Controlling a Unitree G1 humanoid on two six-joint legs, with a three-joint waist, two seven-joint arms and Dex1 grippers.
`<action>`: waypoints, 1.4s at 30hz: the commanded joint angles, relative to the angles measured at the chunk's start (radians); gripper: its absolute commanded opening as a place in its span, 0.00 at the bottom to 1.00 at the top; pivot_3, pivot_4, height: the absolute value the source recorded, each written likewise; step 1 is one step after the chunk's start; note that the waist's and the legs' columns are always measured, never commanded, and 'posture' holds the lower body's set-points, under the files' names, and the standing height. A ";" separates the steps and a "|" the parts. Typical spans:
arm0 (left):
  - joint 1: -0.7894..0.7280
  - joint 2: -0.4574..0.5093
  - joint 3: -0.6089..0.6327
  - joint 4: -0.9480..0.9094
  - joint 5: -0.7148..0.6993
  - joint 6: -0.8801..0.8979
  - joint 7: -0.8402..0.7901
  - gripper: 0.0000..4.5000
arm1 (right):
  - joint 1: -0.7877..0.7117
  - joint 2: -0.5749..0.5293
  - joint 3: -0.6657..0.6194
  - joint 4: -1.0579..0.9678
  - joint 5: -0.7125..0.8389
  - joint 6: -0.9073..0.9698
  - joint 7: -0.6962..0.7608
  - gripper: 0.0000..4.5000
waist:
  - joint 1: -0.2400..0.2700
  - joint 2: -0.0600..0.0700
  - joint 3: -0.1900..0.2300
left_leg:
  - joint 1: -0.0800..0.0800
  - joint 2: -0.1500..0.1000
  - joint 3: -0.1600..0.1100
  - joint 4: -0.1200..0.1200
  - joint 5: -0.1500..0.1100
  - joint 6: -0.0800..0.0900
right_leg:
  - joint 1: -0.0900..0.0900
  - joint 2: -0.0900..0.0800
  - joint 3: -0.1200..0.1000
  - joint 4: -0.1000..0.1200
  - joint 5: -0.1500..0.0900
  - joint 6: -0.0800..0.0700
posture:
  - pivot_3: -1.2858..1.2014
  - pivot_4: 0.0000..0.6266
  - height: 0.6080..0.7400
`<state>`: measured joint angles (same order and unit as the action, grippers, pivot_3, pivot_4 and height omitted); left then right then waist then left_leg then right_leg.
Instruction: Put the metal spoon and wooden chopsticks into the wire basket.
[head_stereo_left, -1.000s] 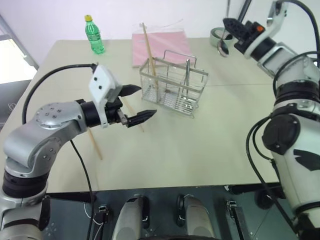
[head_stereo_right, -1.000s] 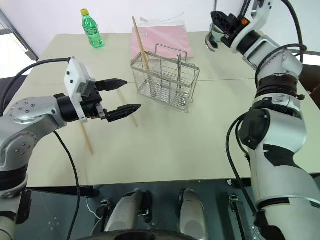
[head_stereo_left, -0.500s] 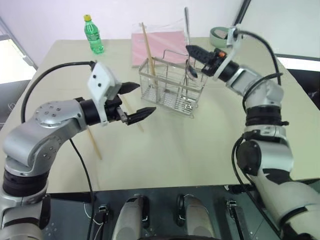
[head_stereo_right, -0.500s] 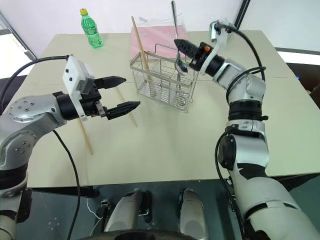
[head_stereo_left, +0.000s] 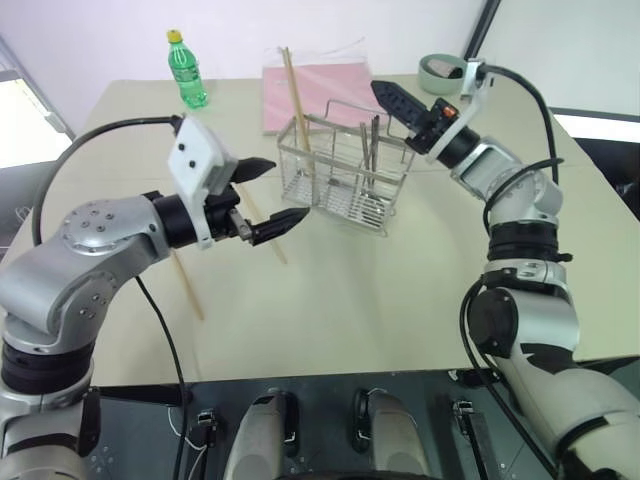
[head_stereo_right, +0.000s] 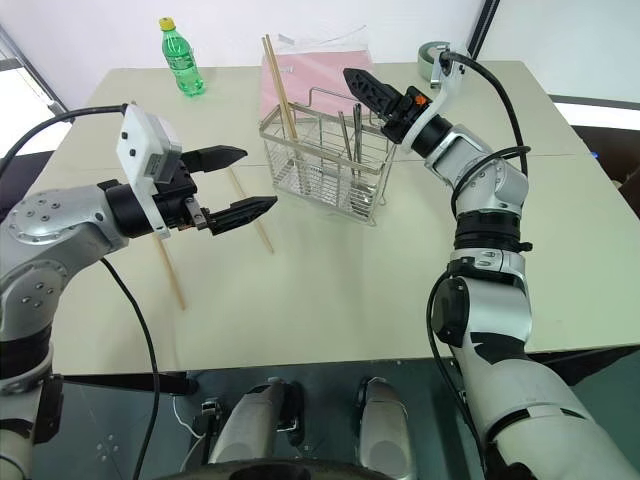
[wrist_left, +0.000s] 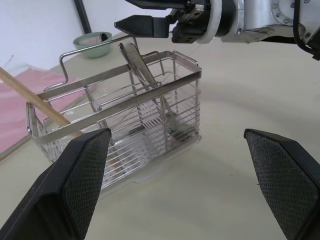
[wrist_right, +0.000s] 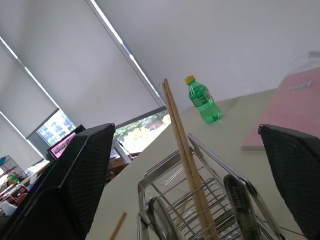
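You get bright, even daylight from the window (wrist_right: 60, 132) at your left; soft shadows fall on the table (head_stereo_left: 400, 290), the head views stay sharp, and the near fingertips (wrist_left: 82, 180) blur slightly.

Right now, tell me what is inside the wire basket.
The wire basket holds the metal spoon, handle up, and two upright wooden chopsticks at its other end. Its floor is partly hidden.

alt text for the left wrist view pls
A wire basket stands on a pale table, with a metal spoon standing handle-up in it and wooden chopsticks leaning out at one end. The right gripper hovers open just above the basket, and the left gripper's two black fingers frame the foreground, spread wide.
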<state>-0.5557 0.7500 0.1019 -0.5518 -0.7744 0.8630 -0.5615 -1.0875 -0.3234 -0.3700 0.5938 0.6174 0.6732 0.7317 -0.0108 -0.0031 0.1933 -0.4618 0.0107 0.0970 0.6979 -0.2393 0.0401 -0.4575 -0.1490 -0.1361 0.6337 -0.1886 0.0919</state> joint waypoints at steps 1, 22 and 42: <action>-0.017 -0.006 0.053 -0.016 -0.015 0.006 0.033 1.00 | -0.027 -0.046 -0.014 -0.065 0.038 0.013 0.023 0.98 | 0.000 0.000 0.000 | 0.000 0.000 0.000 0.000 0.000 0.000 | 0.000 0.000 0.000 0.000 0.000 0.000 | 0.52 0.24 0.63; -0.459 -0.541 0.575 0.393 0.553 0.751 0.990 1.00 | 0.258 -0.430 0.241 -0.600 0.143 0.164 0.555 0.98 | 0.023 -0.003 0.001 | 0.001 -0.001 -0.005 0.001 -0.001 0.001 | 0.004 -0.001 -0.002 -0.001 -0.001 0.001 | 0.52 0.24 0.63; -0.419 -0.437 0.479 0.924 0.667 0.445 0.856 1.00 | 0.288 -0.351 0.174 -0.643 0.227 0.190 0.335 0.98 | 0.025 -0.004 0.000 | 0.000 -0.001 -0.003 0.001 0.000 -0.001 | 0.001 -0.002 -0.002 0.000 0.000 0.000 | 0.52 0.24 0.63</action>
<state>-0.9603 0.3065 0.5934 0.3457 -0.1068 1.3389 0.3077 -0.7813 -0.6746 -0.1659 -0.0140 0.8118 0.8666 1.0757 0.0146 -0.0069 0.1932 -0.4619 0.0100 0.0936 0.6987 -0.2397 0.0386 -0.4564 -0.1508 -0.1384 0.6333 -0.1881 0.0916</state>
